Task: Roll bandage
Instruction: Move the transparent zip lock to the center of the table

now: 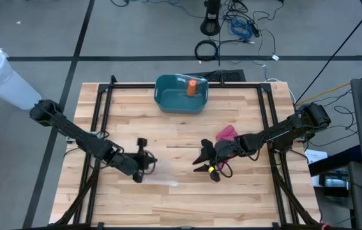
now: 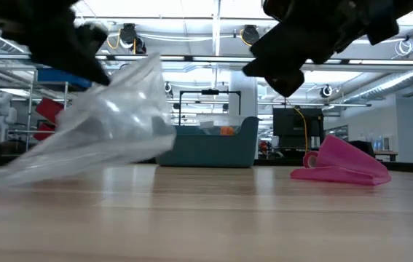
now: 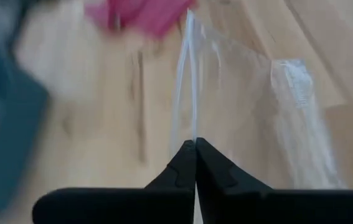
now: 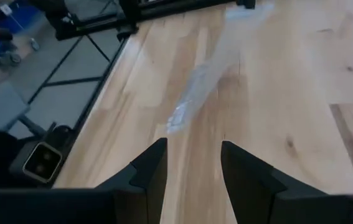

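One wooden worktop (image 1: 187,191), pale planks, with a black frame around the edges. Two dark arms over it, one from each side. One teal tub (image 1: 179,93) at the far edge of the worktop, near the middle; inside, one small orange thing (image 1: 192,87) against the right wall, too small to tell what. Same tub (image 2: 213,145) visible in the low view far behind, with a bit of orange above its rim. One clear plastic bag (image 2: 97,127), thin and crumpled, lifted at one end and trailing down to the worktop at the other; in the high view only a faint pale smear (image 1: 165,182) near the front, beside the left arm. Left hand (image 3: 195,149) closed tight on the edge of this clear bag (image 3: 238,106), fingertips pressed together with the film between them; in the high view, left hand (image 1: 143,160) in the front left part of the worktop. Right hand (image 4: 193,155) a little right of centre, above the worktop, fingers apart, gripping nothing; also seen from above (image 1: 205,160). One pink bandage (image 1: 225,133), a loose crumpled heap, lying on the worktop just behind the right hand, well apart from the tub; in the low view, same pink heap (image 2: 341,164) flat on the wood at the right.
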